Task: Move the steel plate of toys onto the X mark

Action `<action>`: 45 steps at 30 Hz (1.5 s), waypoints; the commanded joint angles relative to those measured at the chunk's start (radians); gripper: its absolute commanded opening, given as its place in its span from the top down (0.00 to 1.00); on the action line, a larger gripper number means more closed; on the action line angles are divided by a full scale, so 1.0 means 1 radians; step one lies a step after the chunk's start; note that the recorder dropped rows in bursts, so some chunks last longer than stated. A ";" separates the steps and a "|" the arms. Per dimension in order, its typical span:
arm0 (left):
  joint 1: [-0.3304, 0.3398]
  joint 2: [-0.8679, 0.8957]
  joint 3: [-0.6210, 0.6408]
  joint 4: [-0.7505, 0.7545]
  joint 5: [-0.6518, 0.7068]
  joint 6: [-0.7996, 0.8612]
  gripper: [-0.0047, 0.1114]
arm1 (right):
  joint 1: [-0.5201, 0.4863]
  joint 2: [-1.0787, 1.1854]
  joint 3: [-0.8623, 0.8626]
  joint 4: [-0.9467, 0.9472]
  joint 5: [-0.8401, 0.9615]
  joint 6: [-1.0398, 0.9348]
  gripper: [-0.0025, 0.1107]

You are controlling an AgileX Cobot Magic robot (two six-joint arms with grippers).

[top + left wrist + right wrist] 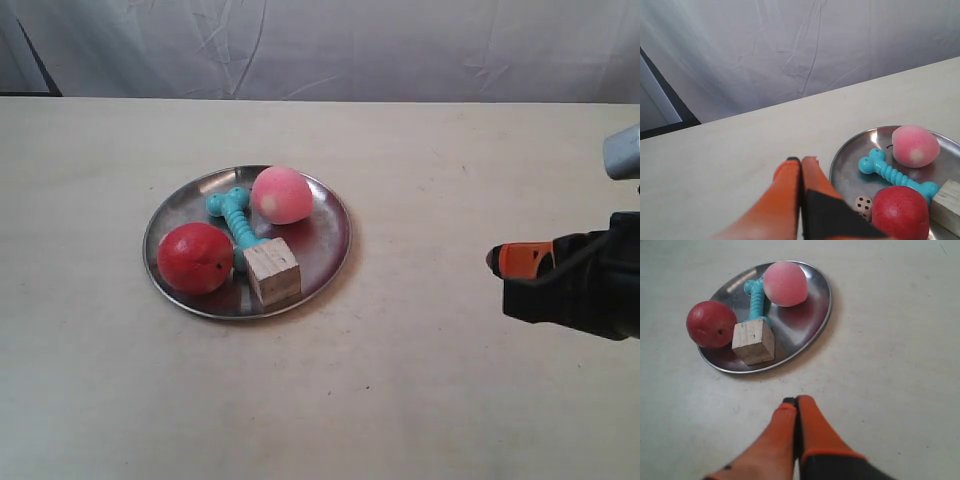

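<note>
The steel plate [322,238] lies left of the table's middle and holds the red ball [195,257], pink peach [281,194], turquoise bone [236,218] and wooden cube [272,270]. My right gripper [794,400] is shut and empty over bare table, a short way from the plate [807,315]. It points at the cube [753,341]. My left gripper [801,160] is shut and empty high above the table, well away from the plate. No X mark shows in any view.
The arm at the exterior view's right [575,285] points its orange tip at the plate from well to the side. A small dotted die shape [863,205] shows on the metal by the red ball; whether it is a reflection I cannot tell. A white cloth [330,45] backs the table.
</note>
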 commanded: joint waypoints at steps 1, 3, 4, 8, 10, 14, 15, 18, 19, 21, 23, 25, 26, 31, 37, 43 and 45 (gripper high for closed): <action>0.000 -0.007 0.006 0.000 -0.013 0.002 0.96 | 0.002 -0.006 0.003 -0.008 -0.017 -0.010 0.97; 0.000 -0.007 0.006 0.000 -0.013 0.002 0.96 | -0.021 -0.063 0.004 -0.117 -0.053 -0.010 0.97; 0.000 -0.007 0.006 0.000 -0.013 0.002 0.96 | -0.040 -0.094 0.004 -0.139 -0.050 -0.010 0.97; 0.000 -0.006 0.006 0.004 -0.013 0.002 0.96 | -0.163 -0.281 0.043 -0.143 -0.046 -0.010 0.97; 0.000 -0.006 0.006 0.009 -0.013 0.002 0.96 | -0.222 -0.372 0.082 -0.143 -0.052 -0.010 0.97; 0.000 -0.006 0.006 0.028 -0.013 0.002 0.96 | -0.359 -0.561 0.184 -0.139 -0.046 -0.003 0.97; 0.000 -0.006 0.006 0.028 -0.013 0.002 0.96 | -0.375 -0.587 0.201 -0.137 -0.046 -0.003 0.97; 0.000 -0.006 0.006 0.028 -0.013 0.002 0.96 | -0.391 -0.652 0.248 -0.137 -0.031 -0.003 0.97; 0.000 -0.006 0.006 0.028 -0.013 0.002 0.96 | -0.391 -0.662 0.261 -0.137 -0.029 -0.003 0.97; 0.000 -0.006 0.006 0.028 -0.013 0.002 0.96 | -0.391 -0.666 0.286 -0.130 -0.038 -0.003 0.97; 0.000 -0.006 0.006 0.028 -0.013 0.002 0.96 | -0.391 -0.666 0.316 -0.121 -0.054 -0.003 0.97; 0.000 -0.006 0.006 0.028 -0.013 0.002 0.96 | -0.391 -0.666 0.341 -0.150 -0.062 -0.001 0.97; 0.000 -0.006 0.006 0.028 -0.013 0.002 0.96 | -0.391 -0.666 0.352 -0.175 -0.062 0.019 0.97; 0.000 -0.006 0.006 0.032 -0.013 0.002 0.96 | -0.391 -0.666 0.381 -0.333 -0.062 0.241 0.97; 0.000 -0.006 0.006 0.035 -0.013 0.002 0.96 | -0.391 -0.674 0.417 -0.342 -0.084 0.259 0.97; 0.000 -0.006 0.006 0.035 -0.013 0.000 0.96 | -0.391 -0.737 0.424 -0.342 -0.068 0.259 0.97; 0.000 -0.006 0.006 0.035 -0.013 0.000 0.96 | -0.391 -0.754 0.424 -0.342 -0.048 0.259 0.97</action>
